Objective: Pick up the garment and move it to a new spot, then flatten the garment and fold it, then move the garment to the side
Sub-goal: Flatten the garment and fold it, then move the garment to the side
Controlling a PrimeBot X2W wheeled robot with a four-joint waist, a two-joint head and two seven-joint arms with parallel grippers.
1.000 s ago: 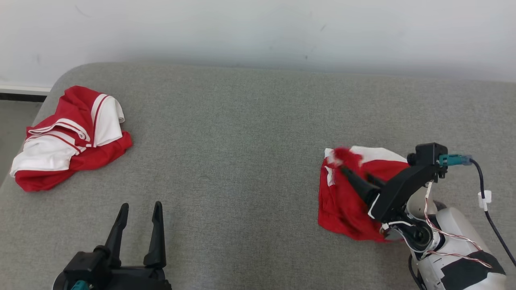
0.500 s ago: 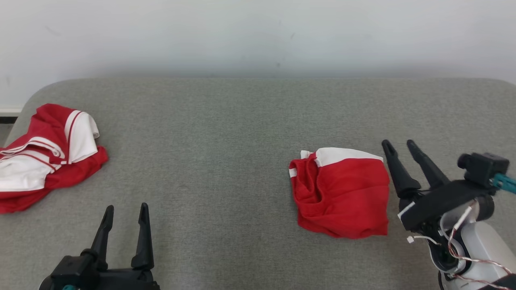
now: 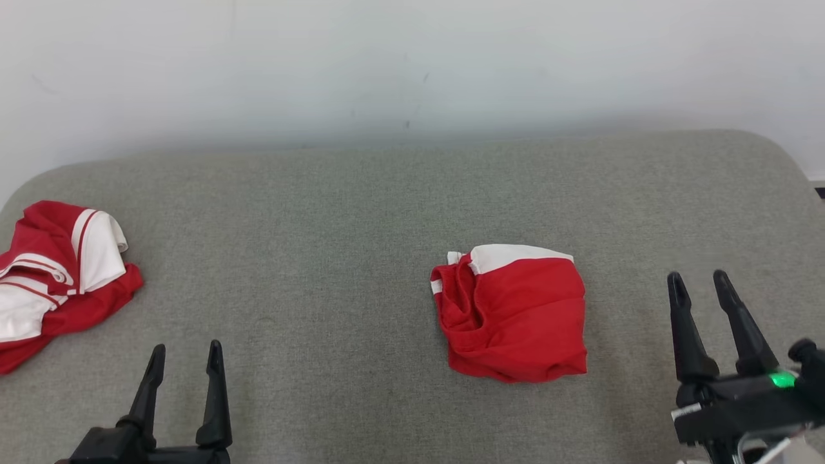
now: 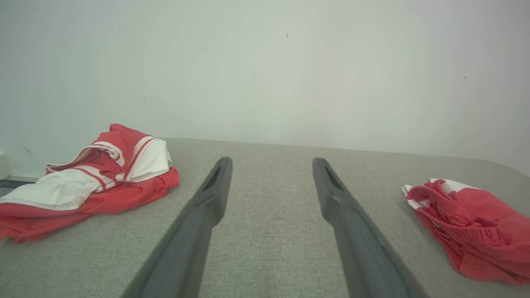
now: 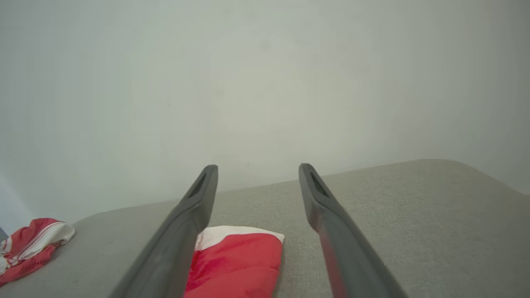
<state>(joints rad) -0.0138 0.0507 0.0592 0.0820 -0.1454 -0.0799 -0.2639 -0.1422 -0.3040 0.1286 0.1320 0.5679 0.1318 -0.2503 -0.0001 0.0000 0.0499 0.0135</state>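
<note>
R claw [image 3: 697,278] is sitting low at the near right, fingers standing wide apart w/ nothing btwn them, tips pointing toward the wall [image 3: 387,64]. A green light [image 3: 782,380] is glowing on its base. Near it on the left, not touching, the garment [image 3: 515,316] is lying folded on the grey cushion [image 3: 322,245], right of centre. It is red w/ a white band along the far edge & bunched folds at its left side. L claw [image 3: 186,347] is resting at the near left, also spread wide & empty, well apart from the garment. At the far left edge a second garment [image 3: 58,277], red & white w/ stripes, is lying crumpled in a heap.
</note>
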